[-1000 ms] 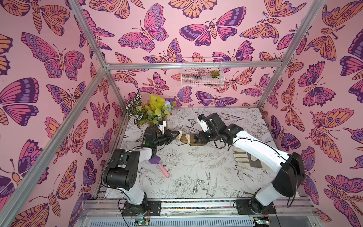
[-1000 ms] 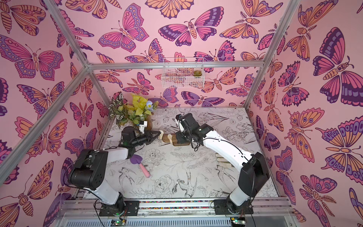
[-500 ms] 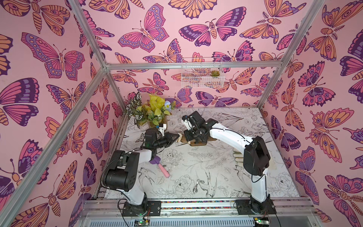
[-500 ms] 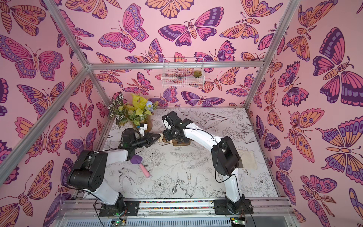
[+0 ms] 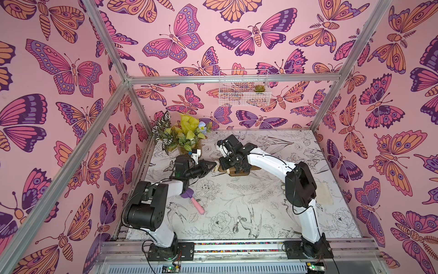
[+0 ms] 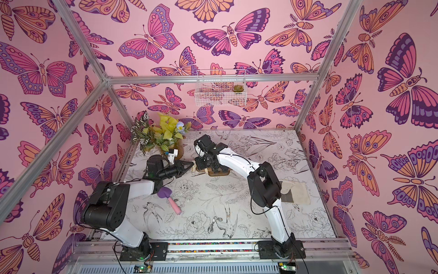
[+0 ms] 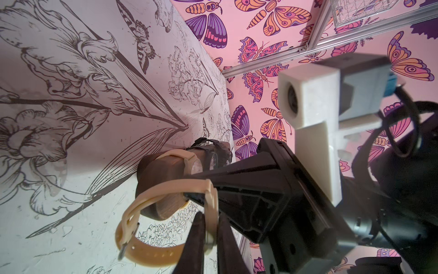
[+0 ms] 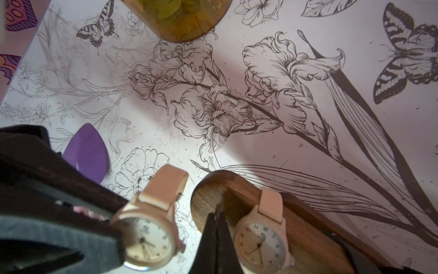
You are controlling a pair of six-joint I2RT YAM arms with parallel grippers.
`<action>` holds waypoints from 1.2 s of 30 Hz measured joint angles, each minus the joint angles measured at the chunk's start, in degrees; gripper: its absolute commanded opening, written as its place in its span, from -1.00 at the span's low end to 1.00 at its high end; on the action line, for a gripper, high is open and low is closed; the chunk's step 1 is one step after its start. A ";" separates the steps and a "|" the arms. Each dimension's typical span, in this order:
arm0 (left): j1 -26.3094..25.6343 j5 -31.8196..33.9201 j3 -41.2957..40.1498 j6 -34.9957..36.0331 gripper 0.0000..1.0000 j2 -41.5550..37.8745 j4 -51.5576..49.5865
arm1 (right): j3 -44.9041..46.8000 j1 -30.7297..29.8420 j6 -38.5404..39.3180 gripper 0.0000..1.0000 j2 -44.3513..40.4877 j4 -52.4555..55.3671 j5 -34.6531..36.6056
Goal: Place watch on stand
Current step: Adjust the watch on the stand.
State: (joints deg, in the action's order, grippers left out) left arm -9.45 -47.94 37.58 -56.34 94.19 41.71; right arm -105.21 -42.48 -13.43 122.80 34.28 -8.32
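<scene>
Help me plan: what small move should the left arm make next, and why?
Probably move the left pincer so its watch slides onto the stand: the strap loop faces the bar's rounded end, not yet over it.

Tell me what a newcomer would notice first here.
Pink butterfly walls surround the table. Near the plant at back left, the left arm's jaws pinch a beige watch just off the end of the wooden stand, where a second watch already sits.
</scene>
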 measured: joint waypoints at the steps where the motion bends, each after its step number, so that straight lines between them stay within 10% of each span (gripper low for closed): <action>1: 0.00 0.00 0.00 0.02 -1.00 0.00 0.00 | 0.00 0.00 -0.02 -1.00 0.11 0.02 0.37; 36: -2.56 -0.02 0.83 0.35 -1.00 5.40 0.66 | 8.83 1.07 -0.94 -1.00 -12.46 1.09 3.23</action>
State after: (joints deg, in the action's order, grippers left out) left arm -12.01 -47.97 38.41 -55.99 99.59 42.37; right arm -96.38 -41.41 -14.37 110.34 35.38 -5.08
